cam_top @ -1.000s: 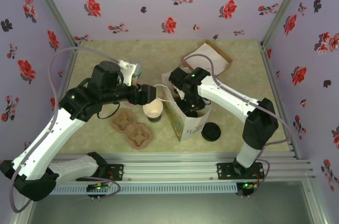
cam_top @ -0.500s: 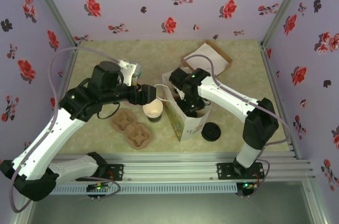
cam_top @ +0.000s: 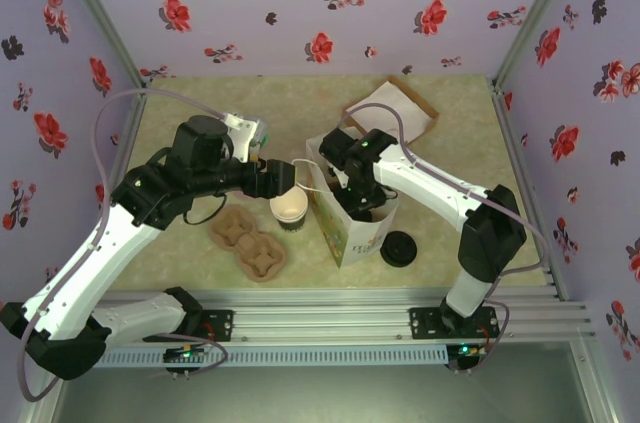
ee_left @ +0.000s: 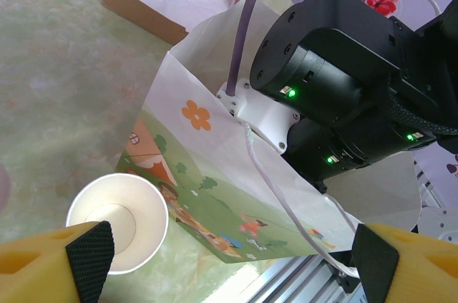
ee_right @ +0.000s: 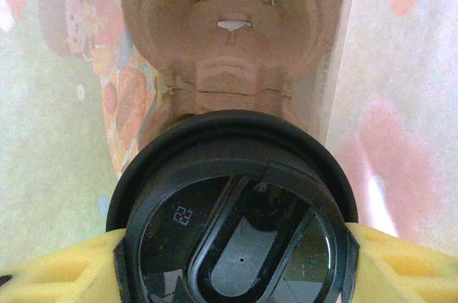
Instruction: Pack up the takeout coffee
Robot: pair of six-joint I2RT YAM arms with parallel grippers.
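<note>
- So, top view first: the right arm (cam_top: 430,183) is sunk wrist-deep into the paper bag (cam_top: 350,235), which stands mid-table (cam_top: 200,113) toward the near edge.
- The left gripper (cam_top: 278,177) hangs at the bag's left lip by the string handle (cam_top: 305,171). My guess is it's there to steady the mouth.
- An open paper cup (cam_top: 289,208) sits just left of the bag and a loose black lid (cam_top: 398,248) just right of it. A pulp carrier lies further left, by the near edge.
- Left wrist view: its fingers (ee_left: 86,253) are spread wide with nothing pinched. The handle runs down toward one finger, but I can't tell if it's hooked.
- Right wrist view: the right gripper (ee_right: 236,263) is squeezed onto the takeout coffee (ee_right: 236,224), one pad on each side of the lid.
- It's upright inside the bag, over a carrier tray (ee_right: 229,38) on the bag floor, probably lined up for a pocket.
</note>
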